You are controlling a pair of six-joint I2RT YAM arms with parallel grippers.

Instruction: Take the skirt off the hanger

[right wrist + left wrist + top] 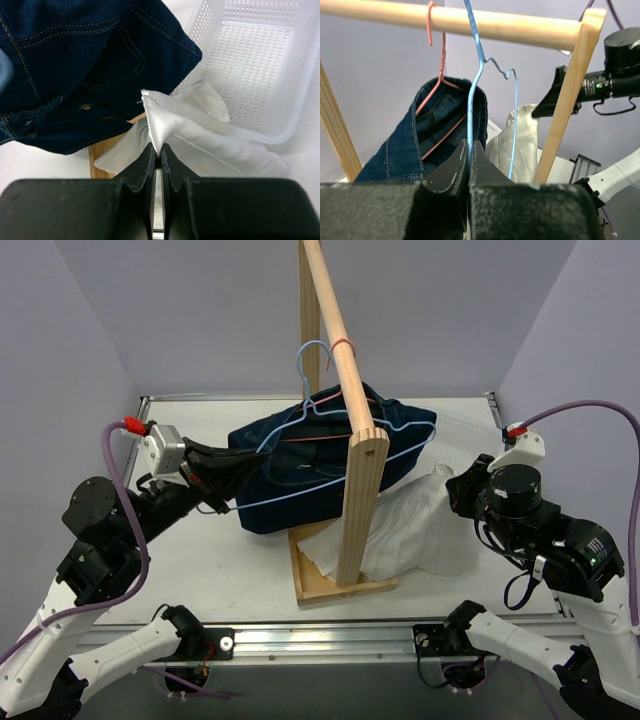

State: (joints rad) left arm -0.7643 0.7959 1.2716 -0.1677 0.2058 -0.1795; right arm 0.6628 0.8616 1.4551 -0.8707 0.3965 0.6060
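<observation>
A white skirt (420,530) lies crumpled on the table beside the wooden rack's base. My right gripper (462,485) is shut on a pinched fold of it (165,120), jaws (156,149) closed on the cloth. A light blue wire hanger (300,498) is held off the rod with no white cloth on it. My left gripper (236,492) is shut on its wire (474,85), which runs straight down between the fingertips. A dark denim garment (300,455) hangs on a red hanger (440,60) behind it.
The wooden rack (360,475) stands mid-table on a flat base (320,588), its rod running back and up. A white perforated basket (250,65) sits behind the white skirt at the right. The denim (75,65) hangs close above the skirt.
</observation>
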